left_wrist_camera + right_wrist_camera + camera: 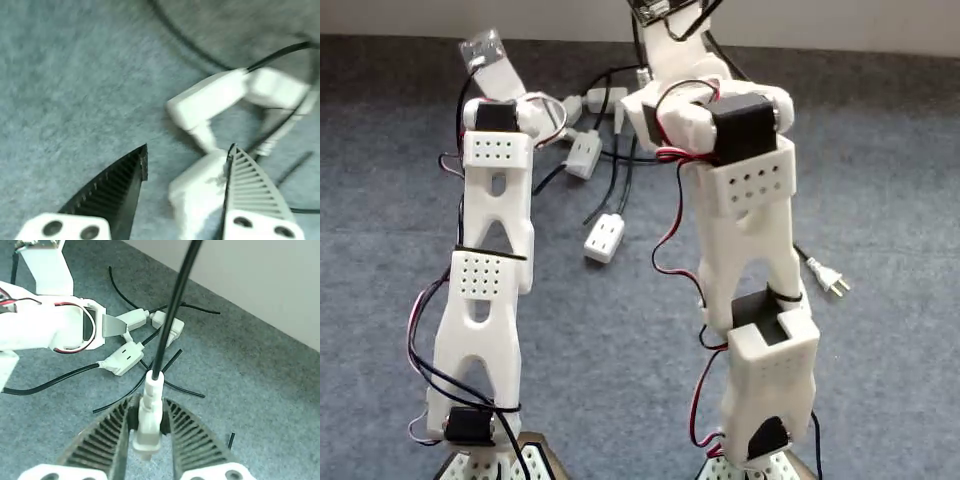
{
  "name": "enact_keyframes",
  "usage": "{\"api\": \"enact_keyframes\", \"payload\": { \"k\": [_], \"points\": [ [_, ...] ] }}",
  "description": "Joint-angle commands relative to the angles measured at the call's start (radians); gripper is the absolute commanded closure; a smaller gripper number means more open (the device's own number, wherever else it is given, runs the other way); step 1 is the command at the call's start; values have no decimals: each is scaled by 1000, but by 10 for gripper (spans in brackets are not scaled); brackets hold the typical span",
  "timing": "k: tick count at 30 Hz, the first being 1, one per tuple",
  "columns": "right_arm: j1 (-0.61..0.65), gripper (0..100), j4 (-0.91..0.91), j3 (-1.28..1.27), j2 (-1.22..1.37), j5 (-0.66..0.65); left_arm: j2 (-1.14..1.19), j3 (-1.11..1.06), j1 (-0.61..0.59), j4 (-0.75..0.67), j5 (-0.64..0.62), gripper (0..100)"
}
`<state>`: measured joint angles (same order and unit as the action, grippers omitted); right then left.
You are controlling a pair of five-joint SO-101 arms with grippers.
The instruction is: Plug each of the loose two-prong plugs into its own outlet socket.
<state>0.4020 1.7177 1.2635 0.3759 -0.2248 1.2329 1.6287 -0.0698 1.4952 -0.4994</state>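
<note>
The desk was covered with a grey-blue cloth like felt, matt and a little rough, and the left arm and the right arm were of white matt plastic. The fingers of the right gripper were of dark ribbed plastic, and the plug between them was of smooth white plastic with a black, slightly shiny cable. The loose plug had two prongs that looked like metal.

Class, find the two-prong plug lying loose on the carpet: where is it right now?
In the high view the loose plug lies on the grey carpet at the right, close beside the right arm, prongs pointing away from it.
</note>
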Motion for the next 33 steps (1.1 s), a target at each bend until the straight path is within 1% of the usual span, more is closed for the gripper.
{"api": "enact_keyframes", "payload": {
  "k": [1,8,11,12,15,18,20,26,29,33],
  "points": [
    [-30,992,-24,58,-71,-6,-213,38,53,2,11,744],
    [-105,992,-65,58,-76,94,-513,38,134,184,15,744],
    [-154,992,-102,58,-77,135,-618,38,142,256,20,748],
    [-176,992,-114,58,-77,149,-647,36,142,265,46,748],
    [-208,992,-143,58,-77,187,-719,36,142,267,175,748],
    [-203,992,-162,58,-77,195,-768,35,142,272,218,748],
    [-196,992,-179,58,-77,196,-796,35,143,273,270,748],
    [-186,992,-197,58,-77,196,-903,28,199,281,361,748],
    [-186,992,-194,58,-76,196,-995,-54,248,281,404,748],
    [-186,992,-189,58,-76,195,-1194,-346,325,278,410,748]
  ]
}}
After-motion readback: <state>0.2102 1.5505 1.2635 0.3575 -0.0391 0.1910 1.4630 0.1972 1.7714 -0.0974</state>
